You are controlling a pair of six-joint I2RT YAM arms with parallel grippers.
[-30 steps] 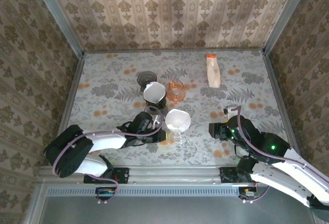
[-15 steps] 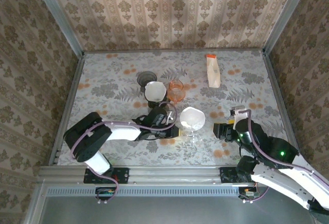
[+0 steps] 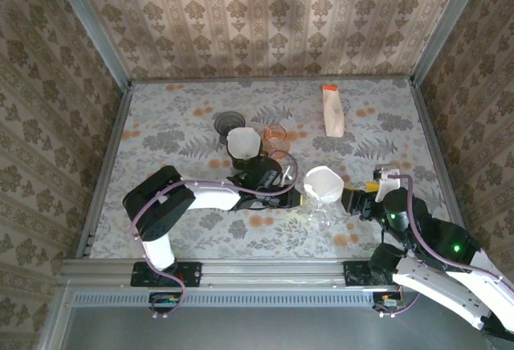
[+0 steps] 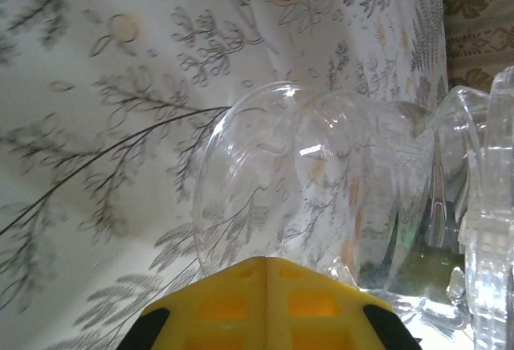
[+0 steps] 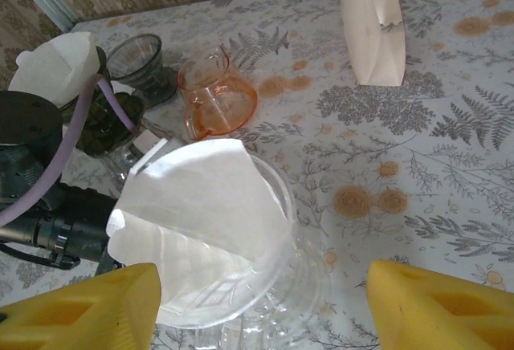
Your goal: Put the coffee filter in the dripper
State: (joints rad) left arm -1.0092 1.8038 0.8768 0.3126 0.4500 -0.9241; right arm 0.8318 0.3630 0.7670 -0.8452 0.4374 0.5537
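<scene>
The clear glass dripper (image 3: 321,209) stands near the table's front, right of centre. The white paper coffee filter (image 3: 324,182) sits inside it, and in the right wrist view the filter (image 5: 201,205) leans with one flap above the dripper's rim (image 5: 281,197). My left gripper (image 3: 298,198) reaches in from the left. Its yellow fingers (image 4: 241,302) are shut together, tips against the dripper's clear base (image 4: 265,197), nothing visible between them. My right gripper (image 3: 348,202) is open just right of the dripper, its yellow fingers (image 5: 88,310) wide on either side of it (image 5: 263,290).
Behind the left arm stand a dark holder with another white filter (image 3: 241,143), an orange glass server (image 3: 275,136) and a dark round cup (image 3: 229,119). A white bag with an orange top (image 3: 332,111) lies at the back right. Walls enclose the table.
My left gripper has slid right along the front of the table, and the dripper with its filter went with it. The right gripper drew back to the right and stayed open.
</scene>
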